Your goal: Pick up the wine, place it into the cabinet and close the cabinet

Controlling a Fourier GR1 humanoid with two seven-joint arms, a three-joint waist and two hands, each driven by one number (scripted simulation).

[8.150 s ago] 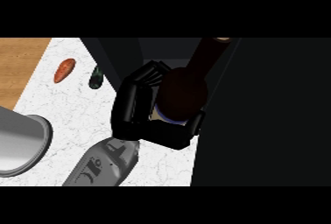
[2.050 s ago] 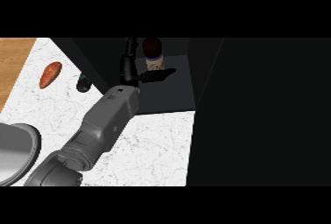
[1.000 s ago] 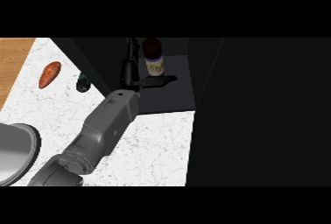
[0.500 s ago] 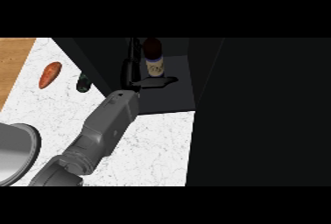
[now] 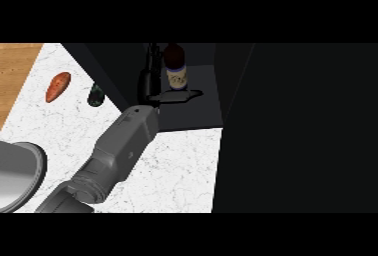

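The wine bottle [image 5: 176, 67], dark with a pale label, stands upright at the back of the open dark cabinet [image 5: 193, 116]. My left hand [image 5: 150, 84] is inside the cabinet just left of the bottle. Its fingers are straight and point toward the back, the thumb sticks out to the right below the bottle, and it holds nothing. The hand is black against the dark interior, so its outline is hard to read. Its grey forearm [image 5: 122, 142] runs in from the lower left. My right hand shows nowhere.
A large dark panel [image 5: 295, 125] fills the right half of the view. On the white marble counter [image 5: 173, 170] lie an orange vegetable [image 5: 57, 86] and a small dark green one [image 5: 96, 95]. A metal pot [image 5: 15, 175] sits at the lower left edge.
Two seconds ago the hand was closed round the bottle inside the cabinet. It has since let go, the bottle stands on its own, and the arm has barely moved over the last half second.
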